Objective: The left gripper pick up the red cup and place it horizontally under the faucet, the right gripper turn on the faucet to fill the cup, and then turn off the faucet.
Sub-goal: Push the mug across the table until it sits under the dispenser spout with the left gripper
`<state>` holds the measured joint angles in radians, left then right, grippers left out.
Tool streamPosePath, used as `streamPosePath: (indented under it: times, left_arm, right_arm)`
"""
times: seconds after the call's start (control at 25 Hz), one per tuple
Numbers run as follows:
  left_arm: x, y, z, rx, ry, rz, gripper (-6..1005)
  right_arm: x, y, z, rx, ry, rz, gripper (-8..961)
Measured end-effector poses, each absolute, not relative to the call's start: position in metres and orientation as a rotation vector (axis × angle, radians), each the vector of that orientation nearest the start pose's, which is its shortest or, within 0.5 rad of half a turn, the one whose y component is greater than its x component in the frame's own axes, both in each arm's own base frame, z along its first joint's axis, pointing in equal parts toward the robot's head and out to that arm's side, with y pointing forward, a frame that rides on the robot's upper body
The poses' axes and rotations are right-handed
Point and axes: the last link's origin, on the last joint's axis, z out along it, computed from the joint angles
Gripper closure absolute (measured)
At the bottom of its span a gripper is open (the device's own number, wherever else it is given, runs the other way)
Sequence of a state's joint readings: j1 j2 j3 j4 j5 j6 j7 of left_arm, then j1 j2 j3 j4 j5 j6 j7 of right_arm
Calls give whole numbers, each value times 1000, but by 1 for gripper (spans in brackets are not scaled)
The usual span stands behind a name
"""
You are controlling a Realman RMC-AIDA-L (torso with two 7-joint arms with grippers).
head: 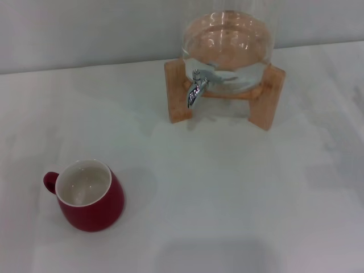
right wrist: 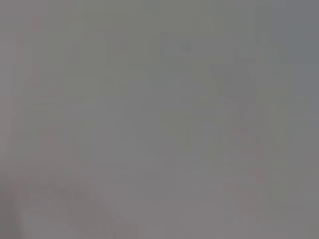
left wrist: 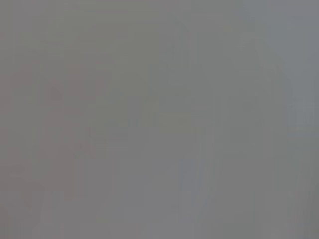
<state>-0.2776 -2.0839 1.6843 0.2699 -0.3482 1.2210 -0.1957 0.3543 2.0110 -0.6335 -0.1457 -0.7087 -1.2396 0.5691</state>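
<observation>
Right, you are at the very start: nothing is picked up yet.

The red cup [head: 88, 196] stands upright on the white table [head: 227, 199], toward your left and near the front edge, its small handle turned to the left, well apart from the faucet [head: 197, 88]. That chrome spout hangs from the glass dispenser [head: 227, 42] in its wooden stand [head: 267, 96] at the back, with no water running that you can see. Neither the left gripper nor the right gripper shows in any view, and both wrist views give only blank grey, so you cannot tell how either claw stands or whether it holds anything. Your next move, as I judge it, is to bring the left gripper down over the cup and close on its rounded wall.
</observation>
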Motion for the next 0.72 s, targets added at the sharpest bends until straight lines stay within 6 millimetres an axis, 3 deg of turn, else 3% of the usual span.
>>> streamPosePath:
  times: [0.72]
  left_arm:
    - [-349,303,21,-1433,-523,-747,118]
  right_arm:
    - [391,308,83,-1339,663,820,81]
